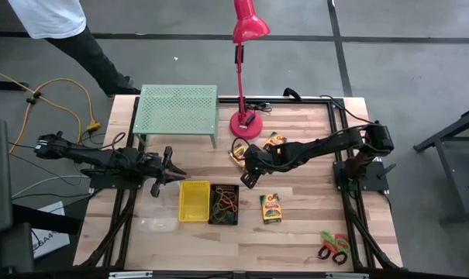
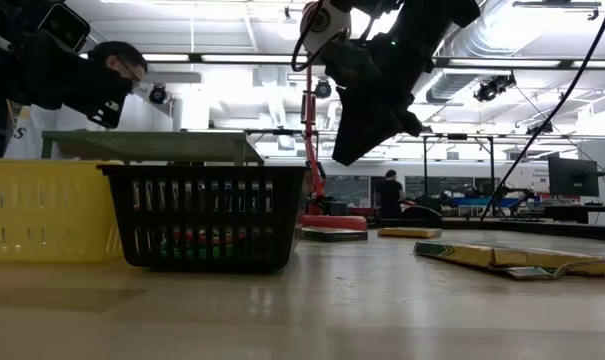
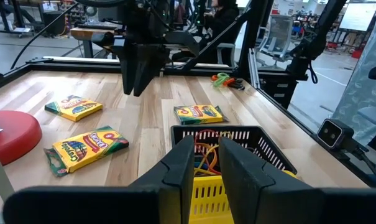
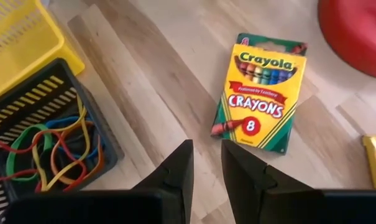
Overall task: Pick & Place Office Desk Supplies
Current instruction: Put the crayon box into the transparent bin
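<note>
Right gripper [image 1: 248,180] hangs above bare wood near the table's middle, and you can see its 2 dark fingers [image 4: 175,171] standing only a narrow gap apart with nothing between them. Look through its wrist camera: a Crayola crayon box [image 4: 260,93] lies flat just ahead of the tips, label up, with the lamp's red base [image 4: 355,31] beyond it. From above, that box [image 1: 239,151] is partly covered by the arm.

Your left gripper [image 1: 169,166] hovers off the yellow bin's far corner, its fingers [image 3: 181,163] also nearly together and gripping nothing. It points across the bins toward the right arm.

Now the supplies. You have the yellow bin [image 1: 194,200] and the black mesh bin [image 1: 224,204] side by side, touching, at the table's centre front. Coloured rubber bands [image 4: 41,155] lie tangled inside the mesh bin. A clear bin [image 1: 157,225] sits near the yellow one, toward the left front edge.

You have 3 crayon boxes on the wood: the 1 by the lamp base, a second [image 1: 275,140] just right of it, and a third [image 1: 270,208] just right of the mesh bin. The scissors [image 1: 334,246], red and green handled, lie well apart at the front right corner.

The green perforated rack [image 1: 177,110] stands at the back left, the red desk lamp [image 1: 245,70] beside it.
</note>
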You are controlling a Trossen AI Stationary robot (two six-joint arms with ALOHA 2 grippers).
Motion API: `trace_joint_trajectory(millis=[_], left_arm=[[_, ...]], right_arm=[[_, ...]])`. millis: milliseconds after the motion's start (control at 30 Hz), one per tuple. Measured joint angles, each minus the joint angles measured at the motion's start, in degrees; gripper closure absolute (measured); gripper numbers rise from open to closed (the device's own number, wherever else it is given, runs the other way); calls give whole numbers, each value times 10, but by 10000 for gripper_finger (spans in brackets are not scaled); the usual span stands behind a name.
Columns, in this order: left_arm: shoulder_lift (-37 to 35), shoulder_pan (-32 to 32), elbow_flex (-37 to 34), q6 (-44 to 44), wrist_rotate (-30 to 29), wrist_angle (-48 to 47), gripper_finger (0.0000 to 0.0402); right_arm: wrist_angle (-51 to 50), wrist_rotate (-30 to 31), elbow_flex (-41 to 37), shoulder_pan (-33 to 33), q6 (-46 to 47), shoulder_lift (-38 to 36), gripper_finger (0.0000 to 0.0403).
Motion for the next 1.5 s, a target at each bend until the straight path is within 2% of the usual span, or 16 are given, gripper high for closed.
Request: trace_joint_trajectory(millis=[333,567,1100,1500], left_arm=[[0,0,0,0,0,0,330],[0,0,0,0,0,0,330],[0,0,0,0,0,0,330],[0,0,0,0,0,4,330]], right_arm=[[3,22,0,0,-1,7,333],[4,86,0,3,-11,7,333],[5,126,-1,2,-37,29,333],[33,135,0,-8,-115,36,333]])
